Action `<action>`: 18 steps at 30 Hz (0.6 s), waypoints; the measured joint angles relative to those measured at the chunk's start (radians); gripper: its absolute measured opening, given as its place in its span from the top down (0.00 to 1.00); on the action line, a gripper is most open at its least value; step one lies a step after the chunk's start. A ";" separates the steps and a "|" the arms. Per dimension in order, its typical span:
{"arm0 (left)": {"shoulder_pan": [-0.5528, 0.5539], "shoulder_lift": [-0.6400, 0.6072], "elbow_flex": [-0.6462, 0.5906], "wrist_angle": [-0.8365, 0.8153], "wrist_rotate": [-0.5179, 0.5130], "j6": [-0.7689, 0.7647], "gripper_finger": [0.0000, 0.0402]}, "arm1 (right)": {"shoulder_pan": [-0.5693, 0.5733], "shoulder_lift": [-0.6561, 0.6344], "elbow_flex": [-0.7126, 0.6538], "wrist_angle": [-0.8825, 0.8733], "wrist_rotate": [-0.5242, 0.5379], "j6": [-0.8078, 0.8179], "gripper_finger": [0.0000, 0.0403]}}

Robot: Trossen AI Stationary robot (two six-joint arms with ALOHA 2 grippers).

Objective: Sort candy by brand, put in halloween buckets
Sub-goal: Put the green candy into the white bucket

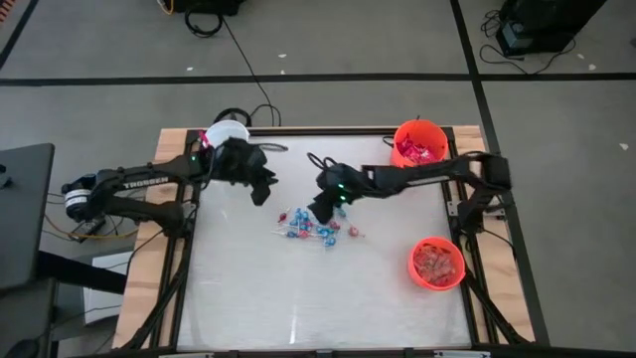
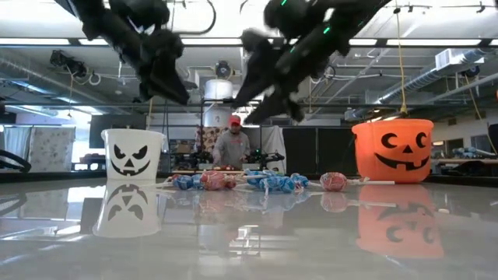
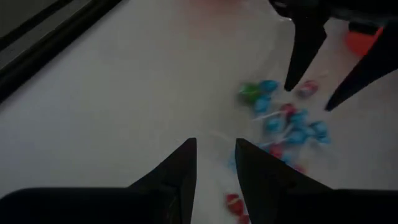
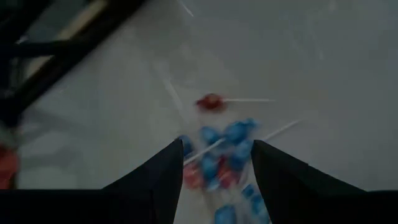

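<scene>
A pile of candy, blue and red wrapped lollipops on white sticks, lies on the white table near its middle; it also shows as candy in the low view. My right gripper hangs part open well above the pile's far side, and the candy lies between and beyond its fingers. My left gripper is open and empty, in the air left of the pile. The white bucket stands at the far left. One orange bucket stands at the far right, another orange bucket at the near right.
The far-right orange bucket holds red packets; the near-right one holds mixed small pieces. A single red lollipop lies apart from the pile. The table's near half is bare white surface. A person stands in the room beyond the table.
</scene>
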 joint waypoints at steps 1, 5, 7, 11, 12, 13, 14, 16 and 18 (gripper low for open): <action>0.033 0.000 0.000 -0.016 0.015 0.021 0.71 | -0.015 0.032 0.022 -0.008 -0.008 0.008 0.50; 0.153 0.000 0.000 -0.071 0.048 0.096 0.71 | -0.061 0.147 0.120 -0.104 -0.016 0.061 0.51; 0.201 0.000 0.000 -0.093 0.052 0.121 0.71 | -0.075 0.186 0.178 -0.238 -0.011 0.086 0.51; 0.261 0.000 0.000 -0.121 0.087 0.137 0.71 | -0.080 0.208 0.268 -0.530 0.059 0.102 0.51; 0.267 0.000 0.000 -0.122 0.092 0.137 0.71 | -0.077 0.201 0.275 -0.559 0.082 0.099 0.51; 0.269 0.000 0.000 -0.119 0.094 0.138 0.71 | -0.074 0.192 0.276 -0.570 0.106 0.088 0.51; 0.270 0.000 0.000 -0.116 0.094 0.137 0.71 | -0.071 0.187 0.278 -0.580 0.124 0.078 0.51; 0.270 0.000 0.000 -0.101 0.093 0.119 0.71 | -0.071 0.185 0.279 -0.597 0.120 0.076 0.51; 0.269 0.001 0.000 -0.081 0.089 0.094 0.71 | -0.076 0.192 0.268 -0.615 0.082 0.078 0.51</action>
